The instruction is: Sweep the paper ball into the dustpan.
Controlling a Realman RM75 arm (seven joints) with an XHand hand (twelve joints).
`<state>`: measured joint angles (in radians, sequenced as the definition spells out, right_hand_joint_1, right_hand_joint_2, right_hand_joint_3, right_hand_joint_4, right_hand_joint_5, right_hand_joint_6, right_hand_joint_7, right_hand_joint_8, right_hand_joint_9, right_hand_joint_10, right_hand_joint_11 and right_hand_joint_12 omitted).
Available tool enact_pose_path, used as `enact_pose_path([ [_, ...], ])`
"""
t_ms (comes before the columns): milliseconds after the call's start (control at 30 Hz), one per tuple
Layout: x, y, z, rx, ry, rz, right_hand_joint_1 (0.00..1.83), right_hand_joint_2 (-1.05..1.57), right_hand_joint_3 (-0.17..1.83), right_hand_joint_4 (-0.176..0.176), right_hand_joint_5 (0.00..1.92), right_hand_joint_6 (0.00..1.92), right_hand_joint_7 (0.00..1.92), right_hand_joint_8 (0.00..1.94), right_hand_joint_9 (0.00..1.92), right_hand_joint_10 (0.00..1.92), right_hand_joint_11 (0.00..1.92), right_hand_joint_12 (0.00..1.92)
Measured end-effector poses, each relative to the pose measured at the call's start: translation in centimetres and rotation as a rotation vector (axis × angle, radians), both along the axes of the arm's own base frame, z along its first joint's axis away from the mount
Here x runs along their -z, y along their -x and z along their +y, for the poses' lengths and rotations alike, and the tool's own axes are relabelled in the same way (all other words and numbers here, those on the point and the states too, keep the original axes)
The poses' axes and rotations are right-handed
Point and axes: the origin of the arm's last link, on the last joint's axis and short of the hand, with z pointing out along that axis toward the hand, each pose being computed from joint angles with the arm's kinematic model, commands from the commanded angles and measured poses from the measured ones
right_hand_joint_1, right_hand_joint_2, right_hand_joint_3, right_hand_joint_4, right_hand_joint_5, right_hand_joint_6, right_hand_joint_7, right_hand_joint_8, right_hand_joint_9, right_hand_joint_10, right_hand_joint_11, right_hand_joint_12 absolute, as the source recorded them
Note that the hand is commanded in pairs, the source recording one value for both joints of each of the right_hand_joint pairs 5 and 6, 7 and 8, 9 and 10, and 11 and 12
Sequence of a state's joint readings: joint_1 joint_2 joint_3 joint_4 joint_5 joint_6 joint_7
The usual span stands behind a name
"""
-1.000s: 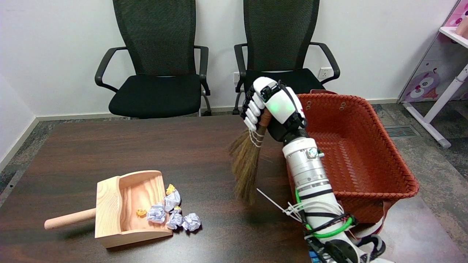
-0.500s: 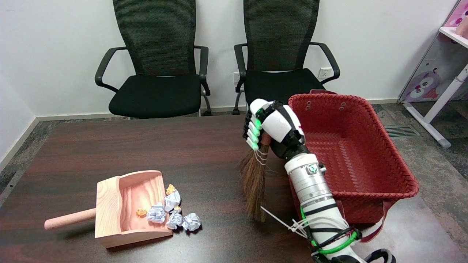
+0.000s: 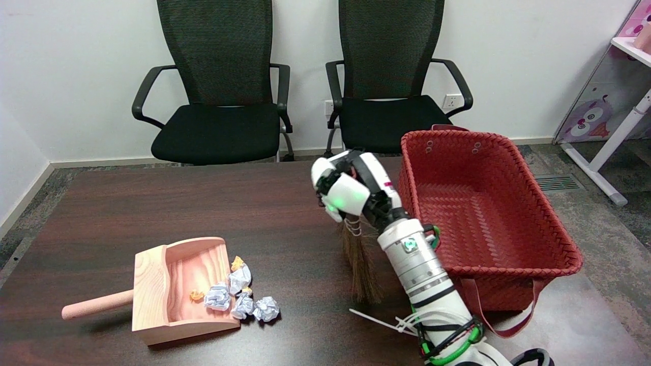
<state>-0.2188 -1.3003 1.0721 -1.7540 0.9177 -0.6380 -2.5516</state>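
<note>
Currently the right hand [image 3: 351,190] grips the broom [image 3: 362,267] at frame centre, bristles down. For an effective sweep, lower the bristles right of the paper balls [image 3: 244,297] and draw them left toward the dustpan [image 3: 152,287]. White, crumpled balls cluster at the dustpan's mouth, lower left.

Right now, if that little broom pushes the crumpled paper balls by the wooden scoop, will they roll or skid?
The paper balls look crumpled and light, so they would probably tumble unevenly, not roll straight. The broom in the right hand has loose straw bristles that would likely bend and splay. One ball lies outside the dustpan lip and might skid sideways.
</note>
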Motion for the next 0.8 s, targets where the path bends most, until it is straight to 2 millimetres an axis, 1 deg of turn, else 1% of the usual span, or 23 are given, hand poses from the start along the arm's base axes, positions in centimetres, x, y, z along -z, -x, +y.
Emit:
enact_pose_path([
  [400,2.6,0.0,0.1,-0.004,-0.042,0.141,0.67,1.56,1.58,0.056,1.92,1.92,1.92,1.92,1.92,1.92,1.92,1.92],
  [800,6.5,-0.2,0.3,-0.027,-0.022,0.266,0.66,1.57,1.65,0.057,1.92,1.92,1.92,1.92,1.92,1.92,1.92,1.92],
])
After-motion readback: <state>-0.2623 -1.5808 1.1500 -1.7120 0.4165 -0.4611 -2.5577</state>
